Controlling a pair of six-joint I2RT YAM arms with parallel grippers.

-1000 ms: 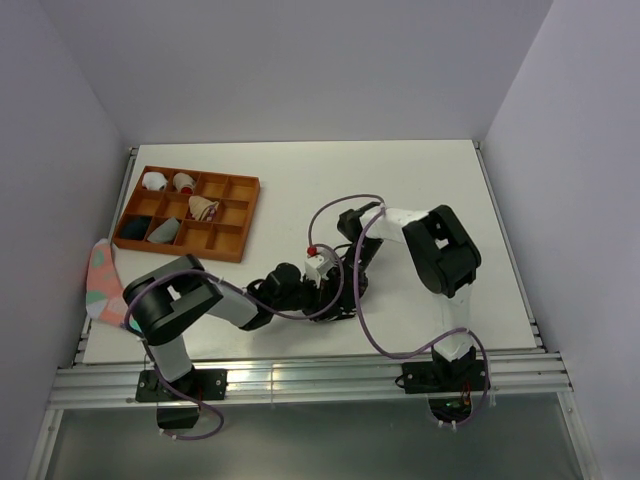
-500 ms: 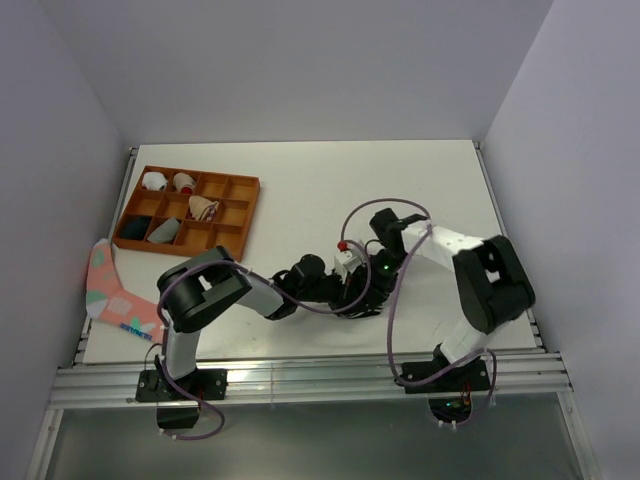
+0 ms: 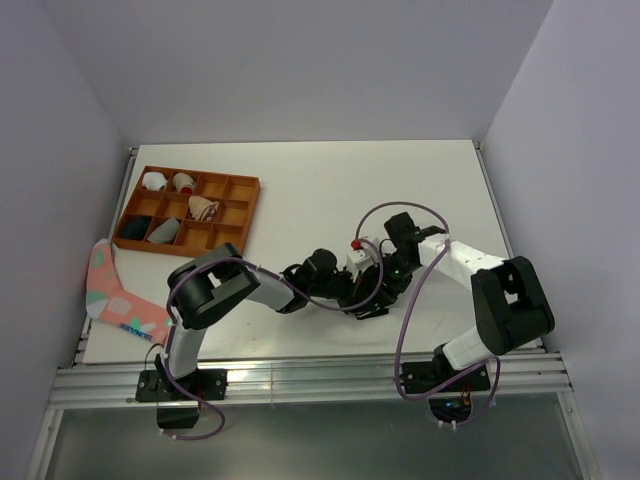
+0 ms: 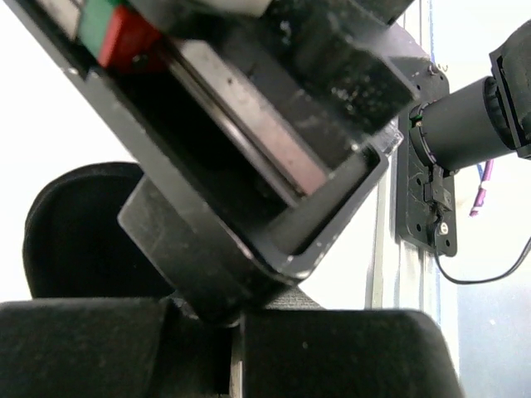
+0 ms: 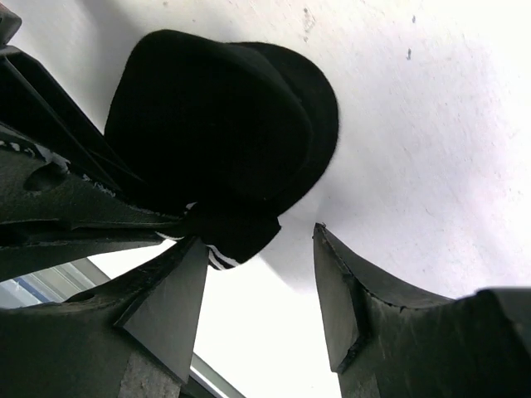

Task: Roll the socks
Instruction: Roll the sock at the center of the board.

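Black sock (image 5: 224,124) is lying bunched into a rounded lump on the white table (image 3: 300,170), near the front edge and right of centre. Left gripper (image 4: 236,340) is pressing its jaws fully together, apparently pinching the sock's striped cuff. Right gripper (image 5: 257,240) is hanging just beside the lump with jaws well apart, gripping nothing. Judging: the roll is being secured. The next move is calling for folding the cuff over the bundle without letting it spring open.
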